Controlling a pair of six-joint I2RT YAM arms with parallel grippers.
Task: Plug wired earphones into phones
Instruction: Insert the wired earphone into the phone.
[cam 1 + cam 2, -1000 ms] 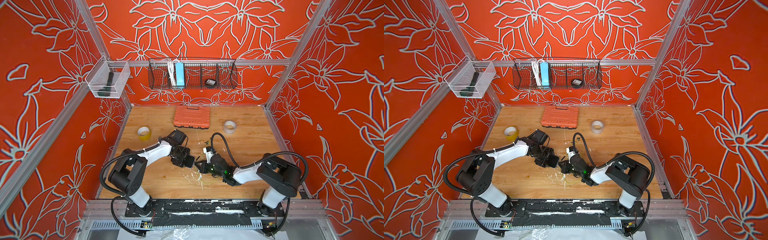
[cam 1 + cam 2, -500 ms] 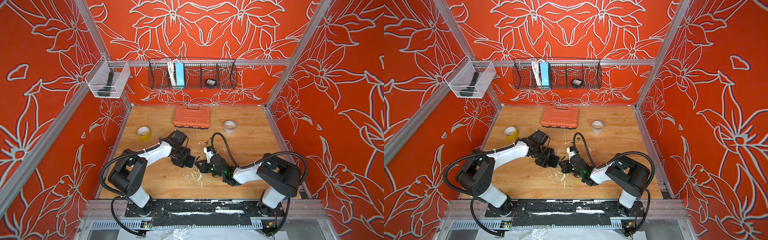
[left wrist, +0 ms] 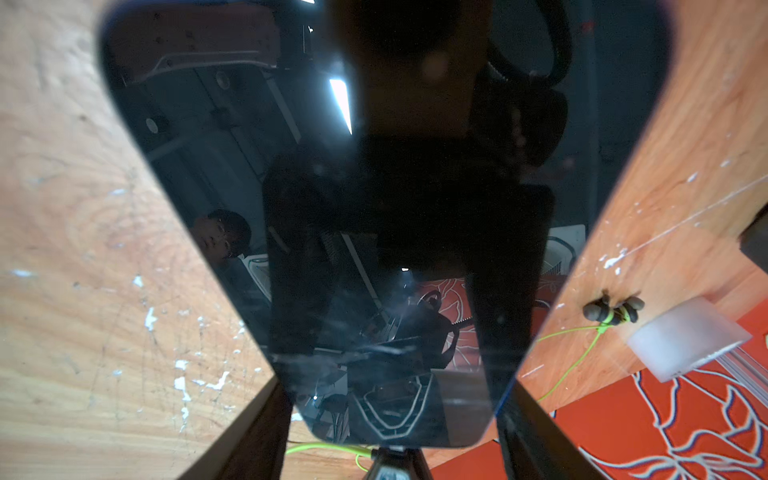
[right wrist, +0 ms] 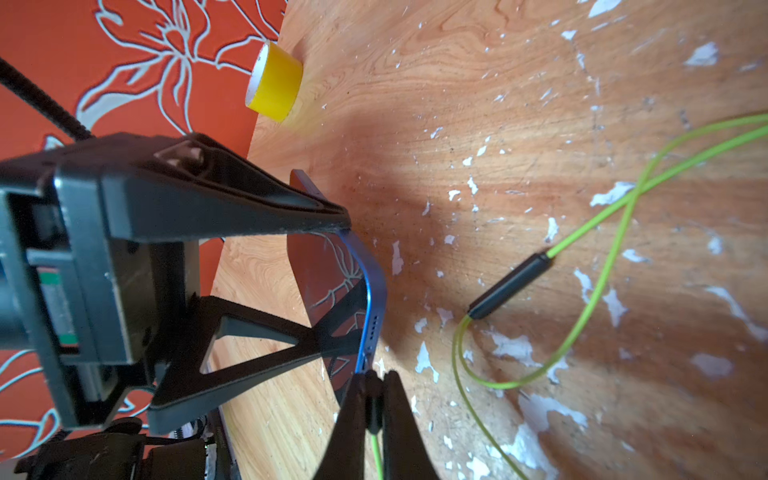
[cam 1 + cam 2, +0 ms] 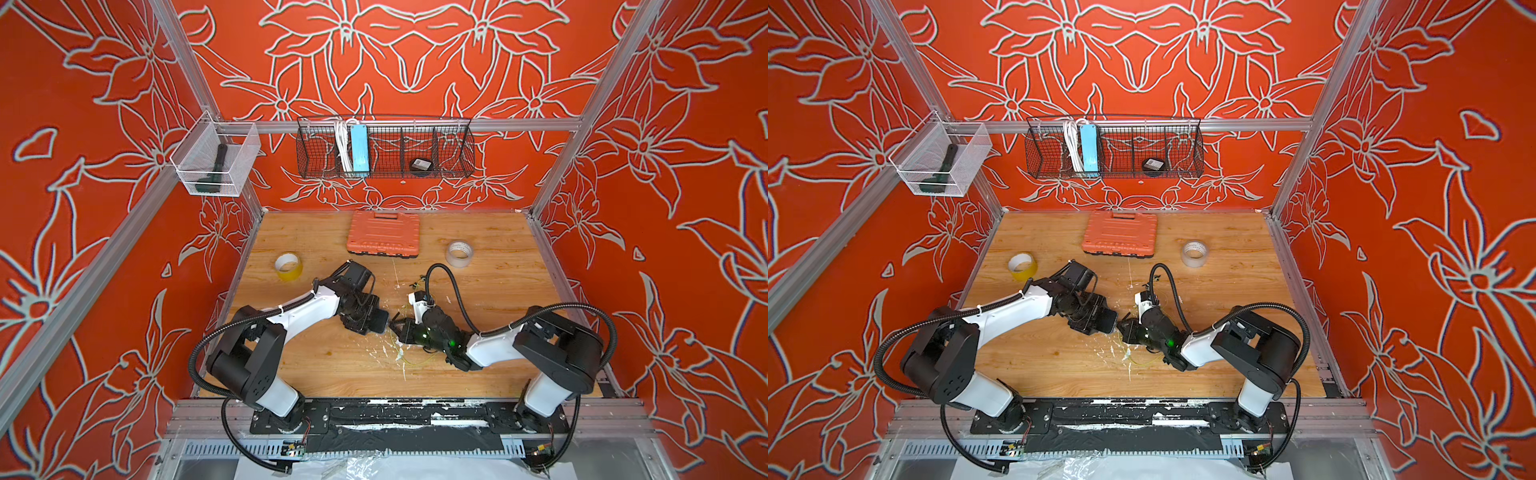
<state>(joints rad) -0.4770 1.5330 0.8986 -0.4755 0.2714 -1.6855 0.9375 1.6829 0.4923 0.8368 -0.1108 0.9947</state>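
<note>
Left arm shifted a little; earphones (image 4: 509, 286) lie beside phone (image 3: 208, 145), yellow tape (image 5: 288, 266), case (image 5: 384, 234) beyond.

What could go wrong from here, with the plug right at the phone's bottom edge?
The short dark plug, pinched in the right pincer, sits at the blue bottom edge of the flat black glossy smartphone; if off the port, pushing may scrape or bend it.
The left pincer holds that phone only by its side edges, so a push might slide it.
The thin yellow-green cable loops loosely on the wooden table and could snag.
</note>
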